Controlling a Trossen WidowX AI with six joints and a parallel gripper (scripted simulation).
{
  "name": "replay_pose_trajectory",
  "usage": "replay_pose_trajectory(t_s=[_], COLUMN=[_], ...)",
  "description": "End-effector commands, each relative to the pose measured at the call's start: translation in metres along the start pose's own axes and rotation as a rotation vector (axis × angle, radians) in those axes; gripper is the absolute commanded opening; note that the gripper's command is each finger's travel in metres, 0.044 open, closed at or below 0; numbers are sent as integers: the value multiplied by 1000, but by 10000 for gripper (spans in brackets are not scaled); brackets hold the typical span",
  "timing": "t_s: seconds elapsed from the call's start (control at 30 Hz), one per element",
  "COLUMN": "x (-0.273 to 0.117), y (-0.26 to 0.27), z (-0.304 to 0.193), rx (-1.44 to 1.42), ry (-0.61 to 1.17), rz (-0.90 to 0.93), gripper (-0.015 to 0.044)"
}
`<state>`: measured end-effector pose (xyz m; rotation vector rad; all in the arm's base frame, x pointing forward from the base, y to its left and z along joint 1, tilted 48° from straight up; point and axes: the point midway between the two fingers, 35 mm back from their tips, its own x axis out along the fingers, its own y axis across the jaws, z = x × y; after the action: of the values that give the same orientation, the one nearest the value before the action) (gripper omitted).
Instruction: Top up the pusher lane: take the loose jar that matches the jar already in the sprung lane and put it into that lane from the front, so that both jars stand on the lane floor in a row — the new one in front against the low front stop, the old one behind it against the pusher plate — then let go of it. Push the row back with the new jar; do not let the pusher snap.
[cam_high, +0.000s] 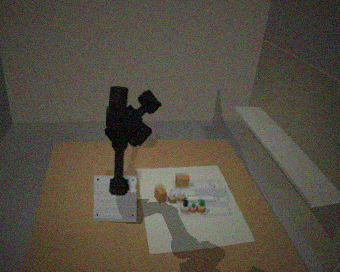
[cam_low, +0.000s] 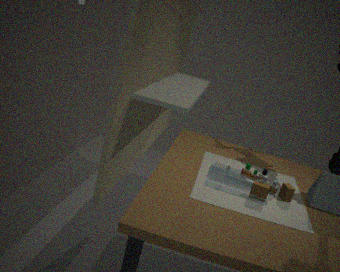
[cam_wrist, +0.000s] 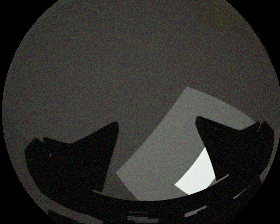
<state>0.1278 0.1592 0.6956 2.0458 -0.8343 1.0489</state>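
Showing the arm (cam_high: 118, 160) (cam_low: 336, 163) raised high beside the pale mat (cam_high: 200, 240) (cam_low: 285, 217), the views place its fingers well away from the jars. The fingers stand wide apart with nothing between them, leaving room to admit a jar. On the mat, which rests on the worktop (cam_high: 75, 165) (cam_low: 165, 197), lies a clear lane unit (cam_high: 210, 189) (cam_low: 220, 175). Close by stand a row of dark- and green-capped jars (cam_high: 193, 207) (cam_low: 256, 171) and a pair of paler jars (cam_high: 176, 198) (cam_low: 273, 188); which is the loose match cannot be told. Two wooden blocks (cam_high: 182, 180) (cam_low: 259, 191) stand near them, their purpose unclear. The likely next step is lining up on the matching jar; the eventual grip should leave its rear face free to press the row back, steadily, against the spring.
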Motion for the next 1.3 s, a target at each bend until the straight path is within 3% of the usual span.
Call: replay_pose_trajectory(t_s=[0.0,0.27,0.73,1.0,1.27], x=[8,15,18,11,-20], y=[61,152,192,190,136], z=[25,99,218,338,466], rx=[243,777,1342,1717,2024], ry=[-30,-99,-243,-375,-549], rz=[96,256,446,722,1118], gripper=[440,440,440,440,440])
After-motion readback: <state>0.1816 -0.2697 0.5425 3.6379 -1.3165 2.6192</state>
